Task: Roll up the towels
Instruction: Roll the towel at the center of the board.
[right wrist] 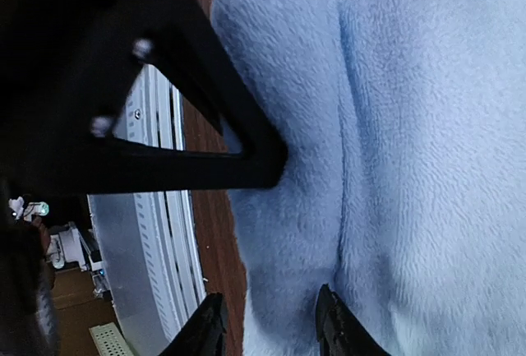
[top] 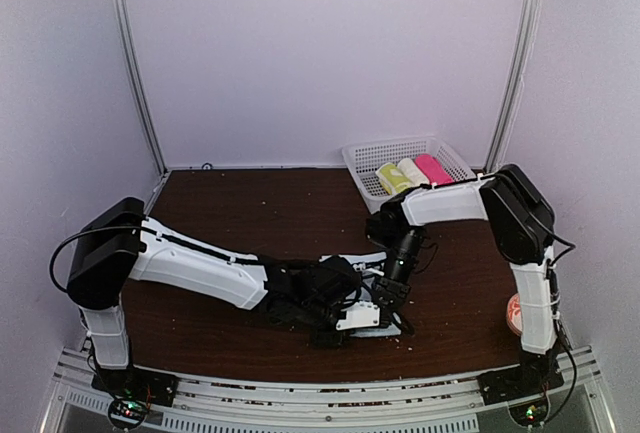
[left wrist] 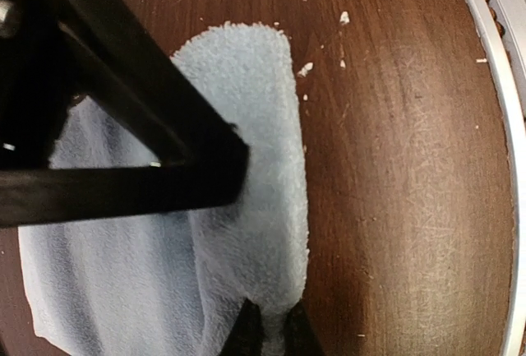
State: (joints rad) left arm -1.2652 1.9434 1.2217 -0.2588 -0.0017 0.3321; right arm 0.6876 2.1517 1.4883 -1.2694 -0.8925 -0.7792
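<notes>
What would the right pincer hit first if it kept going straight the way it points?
The pale blue towel: the right pincer points down at its rolled edge, which sits between its fingers. Under that lies the table, though depth is hard to judge.

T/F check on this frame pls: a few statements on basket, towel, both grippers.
1. The basket holds three rolls: a yellow-green roll, a cream roll and a pink roll. True.
2. The pale blue towel lies in the basket. False: it lies on the table, towards its near edge.
3. The left gripper pinches a raised ridge of the pale blue towel. True.
4. The right gripper hangs far from the pale blue towel. False: its fingers stand apart, straddling the towel's folded edge.
</notes>
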